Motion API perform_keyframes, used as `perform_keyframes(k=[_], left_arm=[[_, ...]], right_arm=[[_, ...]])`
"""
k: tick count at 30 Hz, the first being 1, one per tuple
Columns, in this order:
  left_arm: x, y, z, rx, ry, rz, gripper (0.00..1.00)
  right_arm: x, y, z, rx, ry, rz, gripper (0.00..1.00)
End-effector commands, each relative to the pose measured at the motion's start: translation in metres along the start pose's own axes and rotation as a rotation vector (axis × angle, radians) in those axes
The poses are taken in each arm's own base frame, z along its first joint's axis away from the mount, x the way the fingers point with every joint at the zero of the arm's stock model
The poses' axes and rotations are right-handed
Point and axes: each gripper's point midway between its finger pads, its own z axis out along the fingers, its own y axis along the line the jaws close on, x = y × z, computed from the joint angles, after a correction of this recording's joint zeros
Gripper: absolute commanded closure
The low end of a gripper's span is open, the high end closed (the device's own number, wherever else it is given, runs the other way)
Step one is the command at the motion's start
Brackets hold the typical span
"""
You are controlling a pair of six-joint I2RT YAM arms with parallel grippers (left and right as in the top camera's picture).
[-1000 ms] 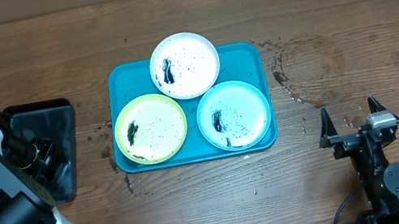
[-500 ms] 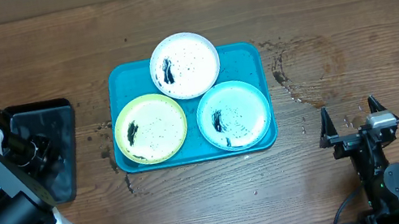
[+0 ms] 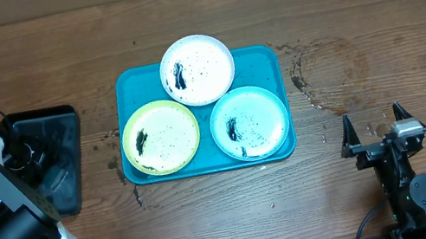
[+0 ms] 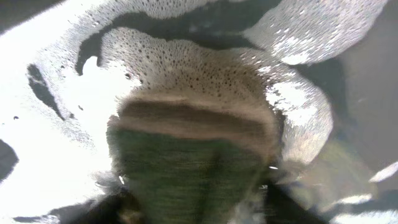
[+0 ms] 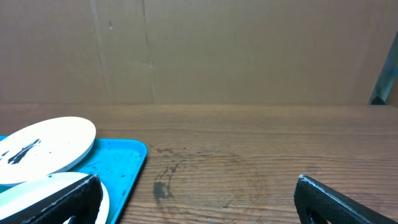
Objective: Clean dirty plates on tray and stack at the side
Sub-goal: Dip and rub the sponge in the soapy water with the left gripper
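Three smeared plates lie on the turquoise tray [image 3: 262, 63]: white [image 3: 197, 69] at the back, yellow-green [image 3: 161, 136] front left, pale aqua [image 3: 249, 122] front right. My left gripper [image 3: 35, 158] is down in the black tray [image 3: 55, 123], far left of the plates. The left wrist view shows it [image 4: 193, 208] closing on a green-and-tan sponge [image 4: 186, 155] in soapy foam. My right gripper [image 3: 377, 127] is open and empty over bare wood, right of the tray. The right wrist view shows it [image 5: 199, 199] with the white plate [image 5: 43, 146], the aqua plate [image 5: 37, 186] and the tray corner [image 5: 121, 162].
The black tray holds foamy water [image 4: 50, 124]. A wet stain [image 3: 324, 73] marks the wood right of the turquoise tray. A cardboard wall [image 5: 199, 50] stands behind the table.
My left arm has shifted slightly toward the back over the black tray. The plates and the right arm have not moved.
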Motion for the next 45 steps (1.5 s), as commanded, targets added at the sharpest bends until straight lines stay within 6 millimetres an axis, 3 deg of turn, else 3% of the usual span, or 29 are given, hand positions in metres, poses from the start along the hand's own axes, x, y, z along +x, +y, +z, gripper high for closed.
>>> perform_keyframes(k=[1,2,5,6,7,8,9,18,19,24,25,26,29,31,32,33,41,45], left_arm=[[-0.001,0.01,0.007,-0.066,-0.013,0.002,0.82],[-0.001,0.01,0.007,-0.066,-0.013,0.002,0.94],[-0.002,0.01,0.007,-0.063,-0.018,0.002,0.95],[-0.003,0.009,0.007,-0.061,-0.021,0.001,0.84],[-0.004,0.008,0.007,-0.059,-0.026,0.001,0.61],[-0.005,0.008,0.007,-0.058,-0.033,0.001,0.14],[-0.008,0.008,0.007,-0.059,-0.045,0.0,0.0],[-0.038,0.012,0.003,-0.106,-0.186,-0.012,0.0],[-0.038,0.012,0.003,-0.105,-0.187,-0.012,0.05],[-0.035,0.013,0.004,-0.108,-0.174,-0.01,0.88],[-0.034,0.014,0.004,-0.11,-0.169,-0.01,0.96],[-0.033,0.014,0.004,-0.113,-0.164,-0.009,0.96],[-0.027,0.018,0.005,-0.126,-0.139,-0.005,0.92],[-0.02,0.019,0.005,-0.13,-0.109,-0.002,0.38],[-0.016,0.019,0.006,-0.127,-0.089,-0.001,0.04],[-0.011,0.019,0.006,-0.123,-0.069,0.001,0.0],[0.031,0.01,0.006,-0.04,0.132,0.002,0.0],[0.04,0.006,0.004,-0.014,0.178,-0.001,0.02]], right_arm=[[0.001,-0.002,0.0,0.007,-0.008,0.0,0.0],[0.001,-0.002,0.0,0.007,-0.008,0.0,0.0],[0.001,-0.002,0.0,0.007,-0.008,0.0,0.0],[0.001,-0.002,0.0,0.007,-0.008,0.0,0.0],[0.001,-0.002,0.0,0.007,-0.008,0.0,0.0],[0.001,-0.002,0.0,0.007,-0.008,0.0,0.0],[0.001,-0.002,0.0,0.007,-0.008,0.0,0.0],[0.001,-0.002,0.0,0.007,-0.008,0.0,0.0],[0.001,-0.002,0.0,0.007,-0.008,0.0,0.0],[0.001,-0.002,0.0,0.008,-0.007,0.0,0.0],[0.001,-0.002,0.0,0.007,-0.008,0.0,0.0],[0.001,-0.002,0.0,0.007,-0.008,0.0,0.0],[0.001,-0.002,0.0,0.007,-0.008,0.0,0.0],[0.001,-0.002,0.0,0.008,-0.007,0.0,0.0],[0.001,-0.002,0.0,0.007,-0.008,0.0,0.0],[0.001,-0.002,0.0,0.007,-0.008,0.0,0.0],[0.001,-0.002,0.0,0.007,-0.008,0.0,0.0],[0.001,-0.002,0.0,0.007,-0.008,0.0,0.0]])
